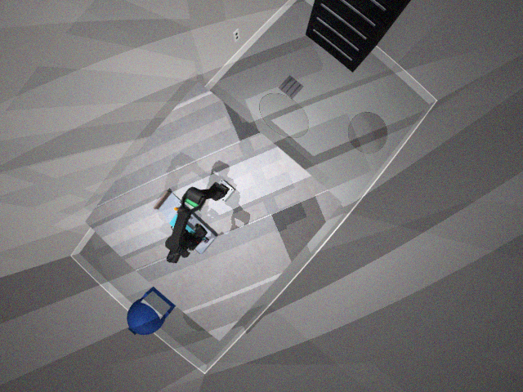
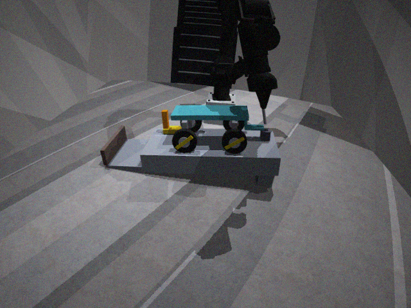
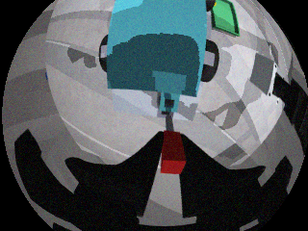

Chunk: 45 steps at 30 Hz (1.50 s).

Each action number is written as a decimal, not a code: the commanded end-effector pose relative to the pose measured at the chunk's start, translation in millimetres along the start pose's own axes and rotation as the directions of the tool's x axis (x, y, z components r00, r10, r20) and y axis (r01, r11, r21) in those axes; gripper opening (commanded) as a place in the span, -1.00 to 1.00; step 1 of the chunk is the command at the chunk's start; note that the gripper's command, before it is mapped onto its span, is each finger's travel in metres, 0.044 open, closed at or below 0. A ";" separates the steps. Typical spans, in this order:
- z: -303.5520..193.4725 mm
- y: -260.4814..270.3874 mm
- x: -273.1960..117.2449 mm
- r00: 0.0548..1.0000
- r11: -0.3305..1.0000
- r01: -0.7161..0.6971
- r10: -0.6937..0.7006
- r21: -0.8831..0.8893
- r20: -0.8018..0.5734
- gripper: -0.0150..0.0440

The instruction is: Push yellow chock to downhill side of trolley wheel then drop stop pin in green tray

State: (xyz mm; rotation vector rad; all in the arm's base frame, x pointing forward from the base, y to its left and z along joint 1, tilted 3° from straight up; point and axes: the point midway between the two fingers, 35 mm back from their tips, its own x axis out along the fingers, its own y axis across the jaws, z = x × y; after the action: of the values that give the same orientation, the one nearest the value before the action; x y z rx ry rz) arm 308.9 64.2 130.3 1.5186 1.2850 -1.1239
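My gripper [image 2: 264,108] [image 3: 170,136] is shut on the stop pin's red head [image 3: 172,153], over the ramp's uphill end. The pin's grey shaft [image 2: 264,116] [image 3: 169,122] hangs down, slightly tilted, its tip just above the trolley's tongue; a dark hole shows in the tongue in the wrist view. The teal trolley [image 2: 209,113] [image 3: 154,21] stands on four wheels on the grey ramp [image 2: 205,165]. The yellow chock [image 2: 171,129] with its orange handle [image 2: 164,119] lies at the far downhill wheel; contact is partly hidden. The green tray [image 1: 192,203] [image 3: 225,17] lies beyond the trolley.
A brown end board [image 2: 113,145] [image 1: 163,198] stands at the ramp's low end. A dark block [image 2: 265,134] sits under the tongue's end. The arm's white base plate [image 2: 220,102] [image 1: 228,190] is behind the trolley. A blue chair [image 1: 144,317] stands farther off.
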 end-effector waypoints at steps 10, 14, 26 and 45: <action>-12.6 1.7 -1.0 1.000 1.000 -0.007 0.007 -0.003 -0.008 -0.49; -17.6 1.5 -0.2 1.000 1.000 -0.007 0.007 -0.003 -0.009 -0.49; -33.6 3.3 0.3 1.000 1.000 -0.007 0.007 -0.003 -0.010 -0.49; -33.5 -55.0 2.1 1.000 1.000 -0.002 0.002 -0.001 -0.011 -0.49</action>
State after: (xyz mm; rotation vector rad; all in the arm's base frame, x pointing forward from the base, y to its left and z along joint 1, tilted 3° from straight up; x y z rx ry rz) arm 269.2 102.8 136.2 1.5287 1.2928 -1.1106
